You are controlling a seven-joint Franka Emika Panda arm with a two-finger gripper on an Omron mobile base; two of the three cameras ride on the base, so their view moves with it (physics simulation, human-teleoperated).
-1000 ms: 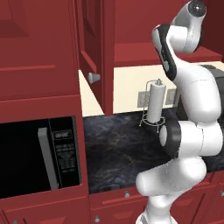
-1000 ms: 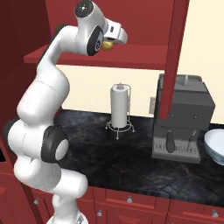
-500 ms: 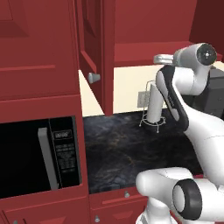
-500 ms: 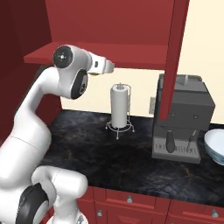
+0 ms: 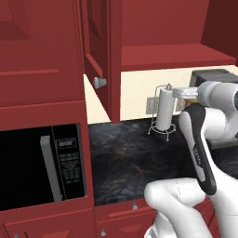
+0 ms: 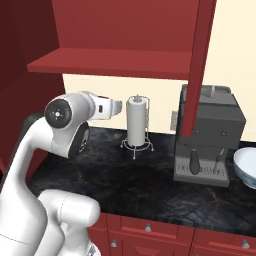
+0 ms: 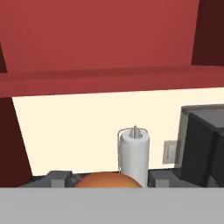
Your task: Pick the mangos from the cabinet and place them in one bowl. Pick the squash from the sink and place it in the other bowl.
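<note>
Your gripper is clamped on an orange mango, below the cabinet shelf; carry it level past the coffee machine to the bowl.

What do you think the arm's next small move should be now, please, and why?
Probably carry the mango rightward past the coffee machine toward the bowl. The hand view shows the orange fruit held between the fingers, already below the cabinet shelf and level with the paper towel roll, while the bowl sits at the counter's far right.
</note>
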